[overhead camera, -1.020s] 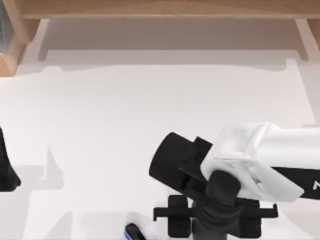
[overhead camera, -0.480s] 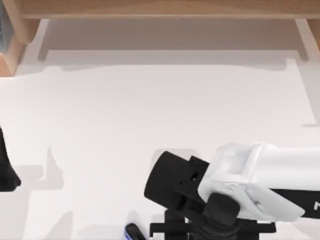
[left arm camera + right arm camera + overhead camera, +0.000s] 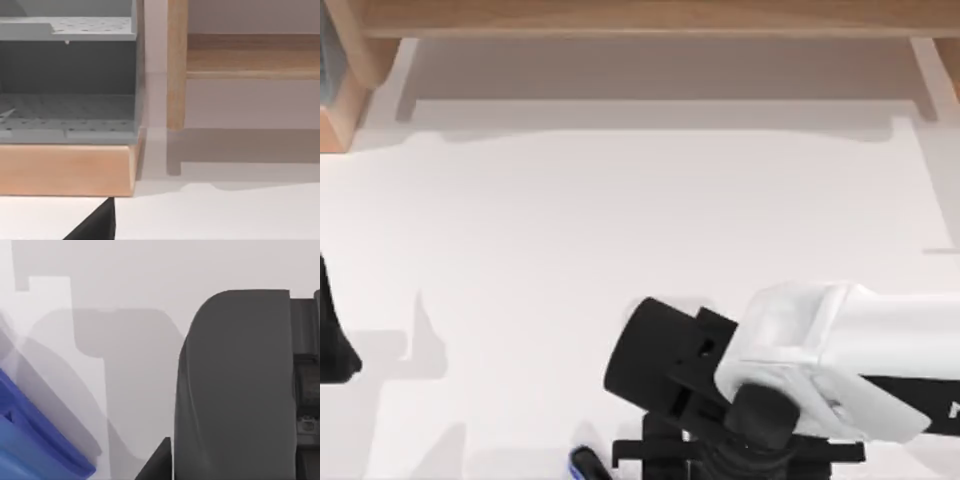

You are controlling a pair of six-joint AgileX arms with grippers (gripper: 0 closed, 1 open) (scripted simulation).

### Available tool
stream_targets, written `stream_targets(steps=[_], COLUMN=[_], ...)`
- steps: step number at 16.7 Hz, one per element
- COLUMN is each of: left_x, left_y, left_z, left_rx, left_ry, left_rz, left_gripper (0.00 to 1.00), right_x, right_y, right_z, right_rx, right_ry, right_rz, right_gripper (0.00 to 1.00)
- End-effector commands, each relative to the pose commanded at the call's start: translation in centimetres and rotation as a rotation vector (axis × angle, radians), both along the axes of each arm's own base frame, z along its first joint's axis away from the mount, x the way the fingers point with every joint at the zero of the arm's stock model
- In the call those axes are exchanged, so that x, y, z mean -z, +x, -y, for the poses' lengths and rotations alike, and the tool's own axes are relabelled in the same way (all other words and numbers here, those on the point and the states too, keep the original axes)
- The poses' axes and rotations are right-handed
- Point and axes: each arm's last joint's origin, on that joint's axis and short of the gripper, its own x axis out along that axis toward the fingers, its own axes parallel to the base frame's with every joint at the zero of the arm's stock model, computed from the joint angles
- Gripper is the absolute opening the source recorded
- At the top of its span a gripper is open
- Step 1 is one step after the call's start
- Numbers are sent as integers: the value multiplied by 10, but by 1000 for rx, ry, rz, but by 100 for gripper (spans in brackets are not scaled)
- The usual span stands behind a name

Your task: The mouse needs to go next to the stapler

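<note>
Right arm (image 3: 840, 365) reaches in from 3 o'clock and hangs low over the table (image 3: 620, 220) at about 5 o'clock in the top view, its black wrist end at the near edge. Right gripper (image 3: 740, 455) sits at the 6 o'clock edge, cut off by the frame; cannot tell how its fingers stand. A small blue and black thing (image 3: 588, 465), probably the stapler, lies on the table at 6 to 7 o'clock, just beside the gripper and apart from it. In the right wrist view the blue body (image 3: 35, 440) lies close by a dark gripper part (image 3: 235, 390). Cannot tell where the mouse is. Left arm (image 3: 332, 330) parked at the 9 o'clock edge. Wooden shelf (image 3: 640, 20) runs along 12 o'clock. The left wrist view faces a grey tray (image 3: 67, 80) on a wood base.
</note>
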Motion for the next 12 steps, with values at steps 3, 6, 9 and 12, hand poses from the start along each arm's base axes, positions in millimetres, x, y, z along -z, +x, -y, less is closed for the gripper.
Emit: stream_targets(steps=[3,6,9,12], left_x=[0,0,0,0], left_y=[0,0,0,0], left_z=[0,0,0,0], left_rx=[0,0,0,0], left_ry=[0,0,0,0], left_rz=[0,0,0,0], left_gripper=[100,100,100,100], right_x=[-2,-2,2,12], right_y=[1,1,1,0], right_z=[-2,-2,-1,2], right_rx=[0,0,-1,-3], right_ry=[17,27,22,-5], right_rz=[10,17,14,-2], right_gripper=[0,0,0,0])
